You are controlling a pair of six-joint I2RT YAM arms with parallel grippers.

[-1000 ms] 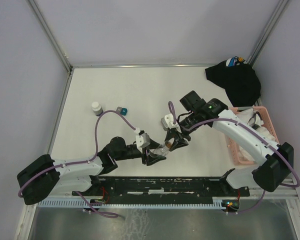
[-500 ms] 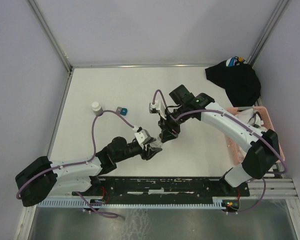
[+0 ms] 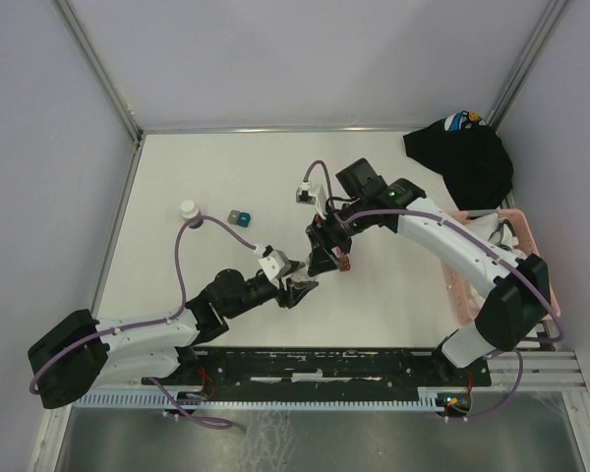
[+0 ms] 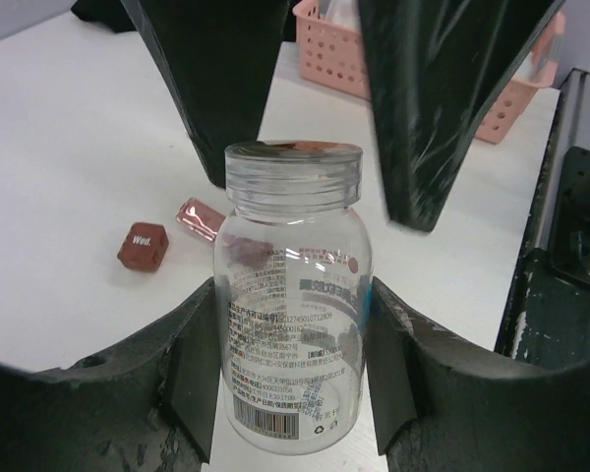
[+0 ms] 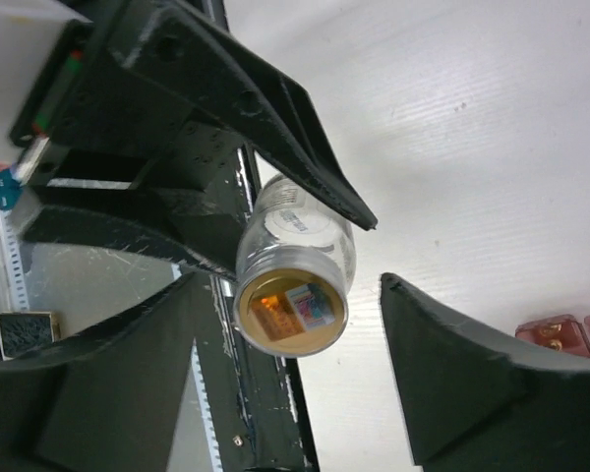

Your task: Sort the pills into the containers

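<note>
Left gripper (image 4: 291,344) clamped about half-wide on vial (image 4: 293,295), upright between pads. Right gripper (image 5: 291,285) poised over vial mouth, jaws spread wide, one finger each side, touching nothing. Two red boxes (image 4: 143,246) on table (image 4: 69,147) just beyond left jaws, off to one side; "Wed." box looks shut. No loose pills visible; vial contents unclear. Judgement: sorting barely begun, boxes unfilled as far as shown. Room: bare table beyond jaws; grippers crowd each other; basket (image 4: 339,59) well beyond; rail (image 4: 570,246) near left jaws.
</note>
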